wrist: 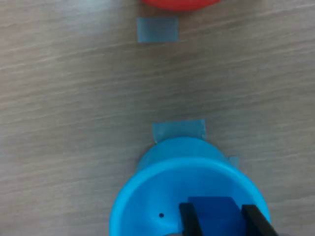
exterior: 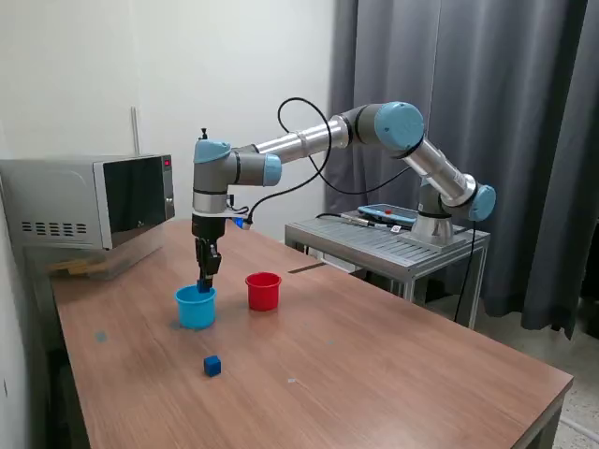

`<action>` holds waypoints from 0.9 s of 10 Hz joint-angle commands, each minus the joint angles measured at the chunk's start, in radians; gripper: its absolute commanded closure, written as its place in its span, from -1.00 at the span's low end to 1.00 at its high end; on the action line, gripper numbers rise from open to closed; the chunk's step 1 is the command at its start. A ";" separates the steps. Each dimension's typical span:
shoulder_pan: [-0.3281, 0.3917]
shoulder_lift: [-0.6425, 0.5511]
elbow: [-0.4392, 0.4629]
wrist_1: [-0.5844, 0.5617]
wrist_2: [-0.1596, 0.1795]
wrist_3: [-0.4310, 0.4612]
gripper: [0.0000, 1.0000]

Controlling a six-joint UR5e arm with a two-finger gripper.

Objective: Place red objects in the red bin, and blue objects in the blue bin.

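My gripper (exterior: 204, 283) hangs straight down over the light blue cup (exterior: 196, 307), its fingertips at the cup's rim. In the wrist view the gripper (wrist: 220, 216) is shut on a dark blue cube (wrist: 212, 212), held over the open mouth of the blue cup (wrist: 147, 196). The red cup (exterior: 263, 291) stands just to the exterior view's right of the blue cup, and its edge shows in the wrist view (wrist: 177, 4). A second dark blue cube (exterior: 212, 366) lies on the table in front of the blue cup. No red cubes are in view.
A microwave (exterior: 89, 201) stands at the table's back left in the exterior view. A metal cart (exterior: 393, 245) carrying the arm's base is beyond the table's far edge. Blue tape marks (wrist: 157, 29) are stuck on the wooden table (exterior: 374, 355).
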 commanded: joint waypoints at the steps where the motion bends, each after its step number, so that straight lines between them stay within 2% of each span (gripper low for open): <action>1: 0.000 0.002 0.003 -0.007 0.000 0.004 1.00; 2: 0.000 0.005 0.003 -0.007 0.000 0.019 -1.00; 4: 0.000 0.005 0.002 -0.015 -0.003 0.055 -1.00; 9: 0.002 -0.001 -0.003 -0.015 -0.004 0.058 -1.00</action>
